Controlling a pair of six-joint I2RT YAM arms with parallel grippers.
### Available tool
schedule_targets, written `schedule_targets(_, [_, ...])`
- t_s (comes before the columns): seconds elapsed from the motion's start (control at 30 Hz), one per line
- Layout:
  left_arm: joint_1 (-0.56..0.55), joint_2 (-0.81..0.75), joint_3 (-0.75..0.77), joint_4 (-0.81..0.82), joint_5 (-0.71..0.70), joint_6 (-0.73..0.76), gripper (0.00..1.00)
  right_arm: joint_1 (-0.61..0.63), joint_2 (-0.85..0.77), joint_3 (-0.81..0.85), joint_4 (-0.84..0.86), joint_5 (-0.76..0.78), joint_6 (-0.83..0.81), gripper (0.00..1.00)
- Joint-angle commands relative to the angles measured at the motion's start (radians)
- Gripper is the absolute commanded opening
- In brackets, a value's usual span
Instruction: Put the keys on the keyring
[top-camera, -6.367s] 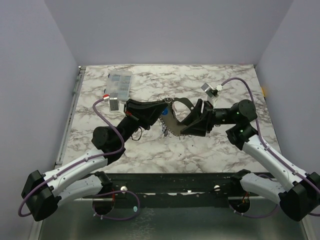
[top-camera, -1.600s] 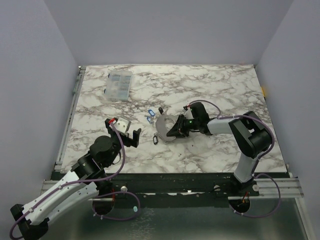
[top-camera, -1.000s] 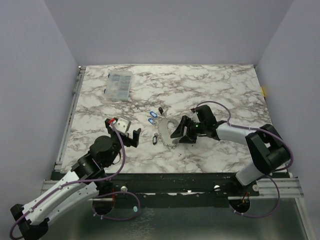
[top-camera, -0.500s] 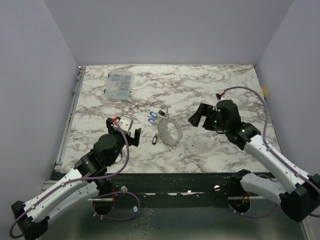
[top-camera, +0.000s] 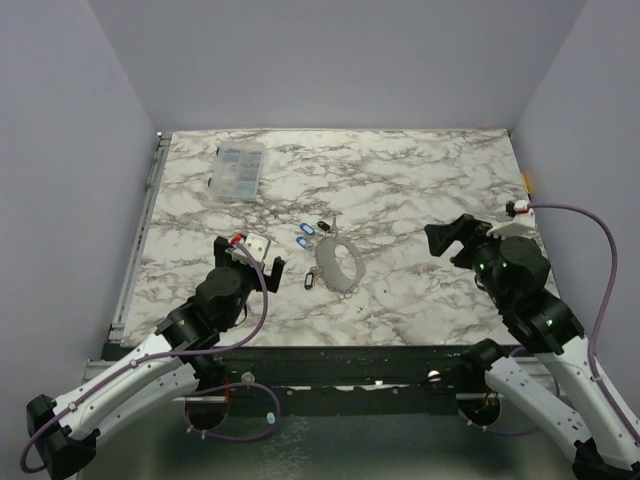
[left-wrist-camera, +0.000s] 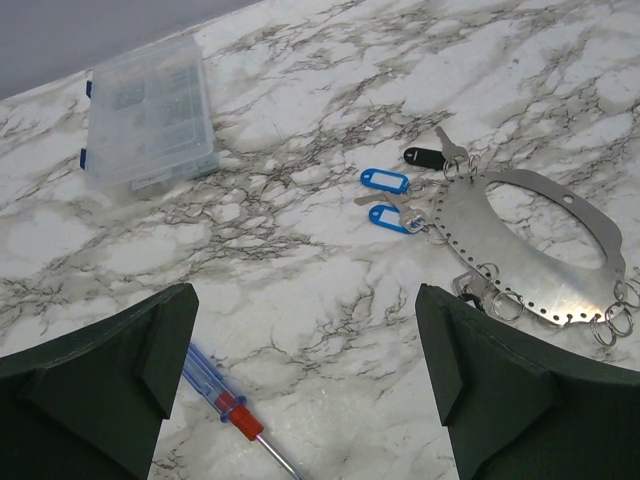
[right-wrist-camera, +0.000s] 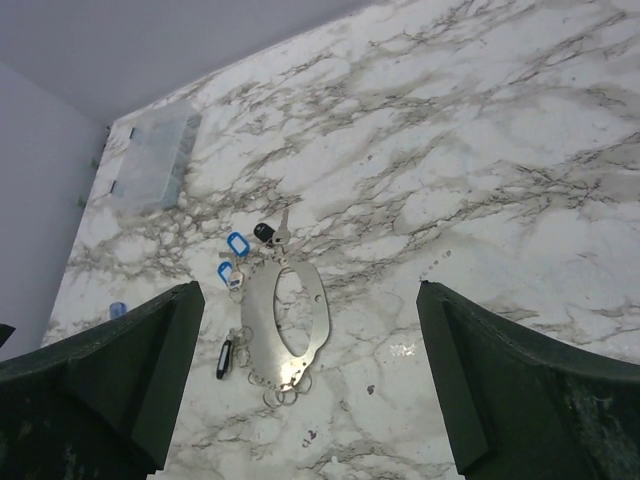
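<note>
Two claws, both spread wide with nothing between the fingers, so either one is free for your next move. Your left gripper (left-wrist-camera: 305, 330) hangs over the near-left of the table, well apart from the work. At the far left lies a clear compartment box (left-wrist-camera: 150, 110), and just below the claw a small screwdriver (left-wrist-camera: 225, 400) with a blue and red handle.

Rightward are the keys (left-wrist-camera: 385, 182): two blue heads and a dark one crowd the far-left rim of the keyring (left-wrist-camera: 520, 270), with another dark one on its near side. The keyring lies flat mid-table, with small split loops (left-wrist-camera: 612, 322) along its edge. I cannot tell whether every key is threaded through a loop, so check that first. If one is loose, pin the ring on a bare stretch of rim with one claw and take the key by its plastic head with the other. Approach low, since thin metal will likely skate.

Your right gripper (right-wrist-camera: 310, 310) sits off to the right, high up, looking down on the ring from well away.

The tabletop (top-camera: 420, 170) is marble-patterned and looks slick. Plain pale walls (top-camera: 330, 60) close it in on three sides.
</note>
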Motion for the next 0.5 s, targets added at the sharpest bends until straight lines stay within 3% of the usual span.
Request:
schedule_targets(0.0, [-0.001, 0.011, -0.009, 0.018, -0.037, 0.016, 0.99, -0.003, -0.066, -0.021, -0.084, 0.064, -0.01, 1.0])
schedule_targets(0.47, [0.0, -0.015, -0.014, 0.019, -0.037, 0.023, 0.99, -0.003, -0.182, -0.034, -0.16, 0.065, 0.018, 1.0])
